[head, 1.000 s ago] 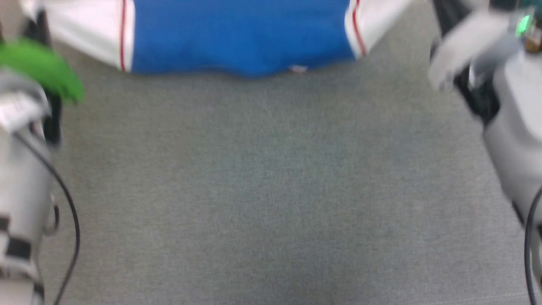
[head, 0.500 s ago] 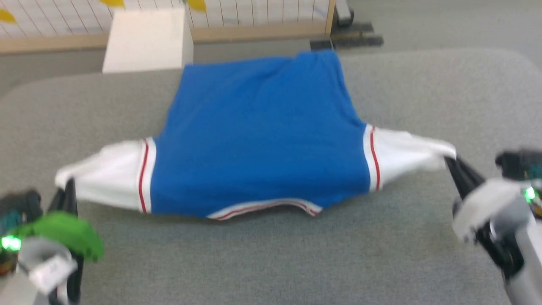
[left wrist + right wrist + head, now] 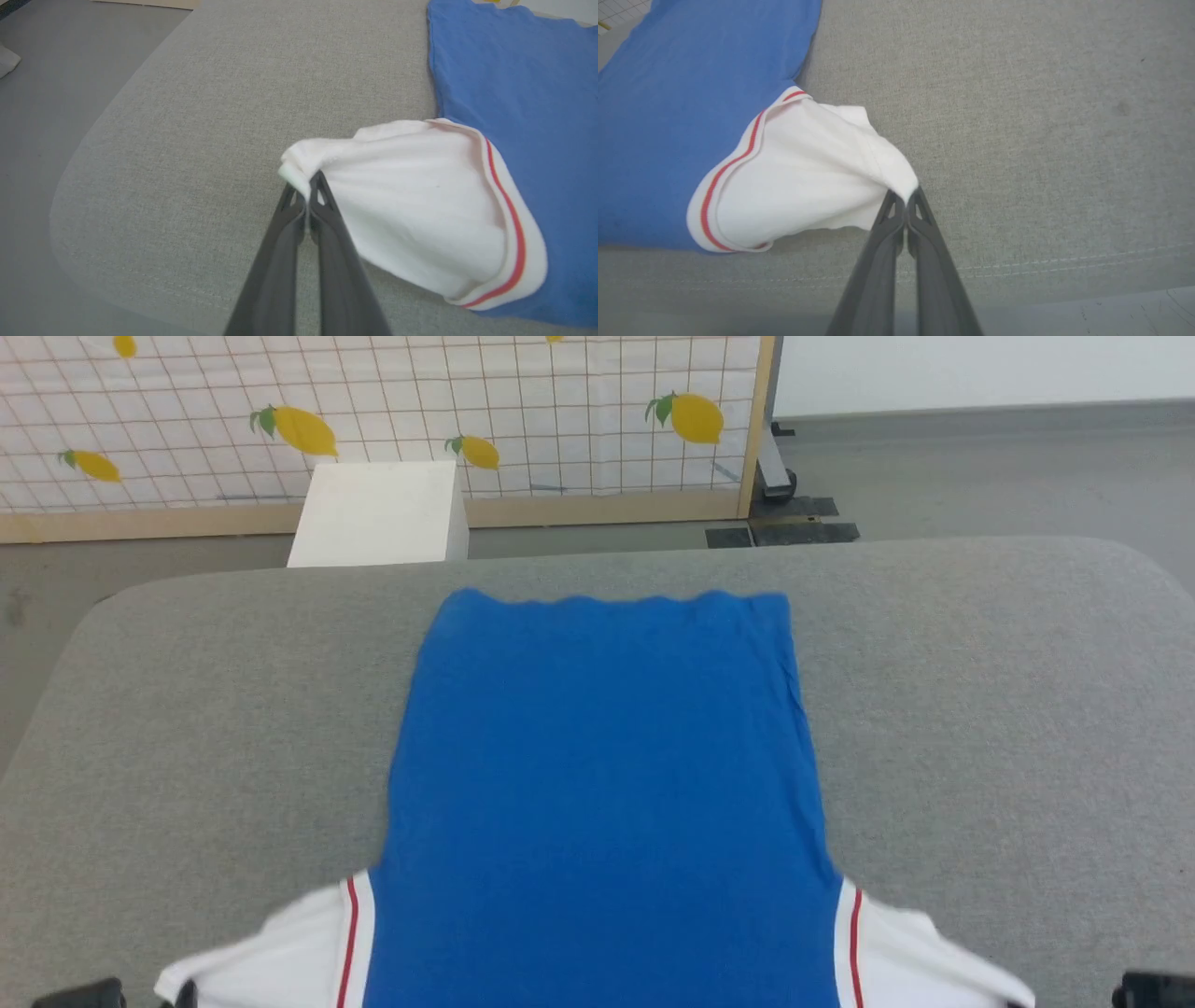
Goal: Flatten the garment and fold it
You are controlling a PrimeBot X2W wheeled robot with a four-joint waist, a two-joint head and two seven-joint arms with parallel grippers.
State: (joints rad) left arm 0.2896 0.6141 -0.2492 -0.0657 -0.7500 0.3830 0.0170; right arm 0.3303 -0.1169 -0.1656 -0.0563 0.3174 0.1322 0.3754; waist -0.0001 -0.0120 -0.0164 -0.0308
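Grey padded tabletop [image 3: 187, 709] fills the work area, w/ a lemon-print screen [image 3: 373, 420] and a white box [image 3: 378, 513] beyond its far edge. At left, the left gripper [image 3: 307, 189] has its fingers pinched tight on the bunched tip of the white left sleeve [image 3: 411, 214], drawing it out leftward. Mid-table lies the garment [image 3: 607, 784]: blue body spread flat, plain side up, sides approx straight, far hem a little rippled and short of the table's far edge. At right, the right gripper [image 3: 906, 198] is likewise clamped on the tip of the right sleeve [image 3: 803, 177], pulled out rightward. Progress, as I judge it: body flattening is mostly done. Both sleeves are gathered into cones at the fingertips and not laid flat. No fold has been made, so the whole folding part is left. Vs half a sec ago: the head cam has swung, so the framing differs and that's no move of the cloth. Apart from that, the body was rumpled and skewed w/ a crooked far hem, and it now looks longer, smoother and squarer. Both grips on the sleeve tips are unchanged.
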